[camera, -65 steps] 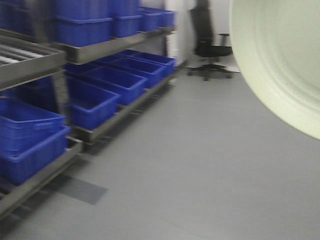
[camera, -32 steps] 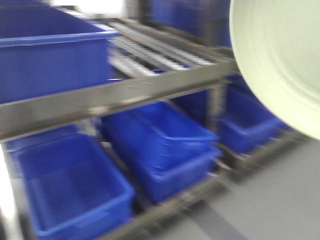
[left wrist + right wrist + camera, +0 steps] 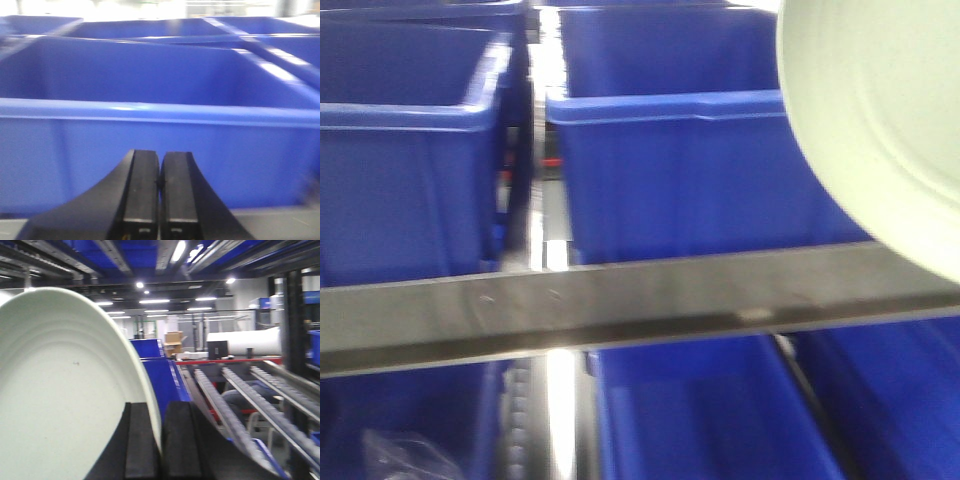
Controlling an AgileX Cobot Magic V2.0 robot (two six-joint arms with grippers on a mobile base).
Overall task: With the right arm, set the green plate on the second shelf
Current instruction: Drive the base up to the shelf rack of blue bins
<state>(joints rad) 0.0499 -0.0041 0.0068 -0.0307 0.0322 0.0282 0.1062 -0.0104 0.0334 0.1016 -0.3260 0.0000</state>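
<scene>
In the front view the plate [image 3: 880,110] hangs at the upper right, close to the camera and in front of the grey rail [image 3: 620,300] and blue bins [image 3: 670,170], apparently carried high to clear that edge. In the left wrist view the left gripper [image 3: 160,185] is clenched on nothing, facing a bin [image 3: 150,100], likely parked out of the way. In the right wrist view the right gripper [image 3: 160,440] pinches the plate's rim, holding it on edge beside bare rollers [image 3: 235,410], seemingly the free spot.
</scene>
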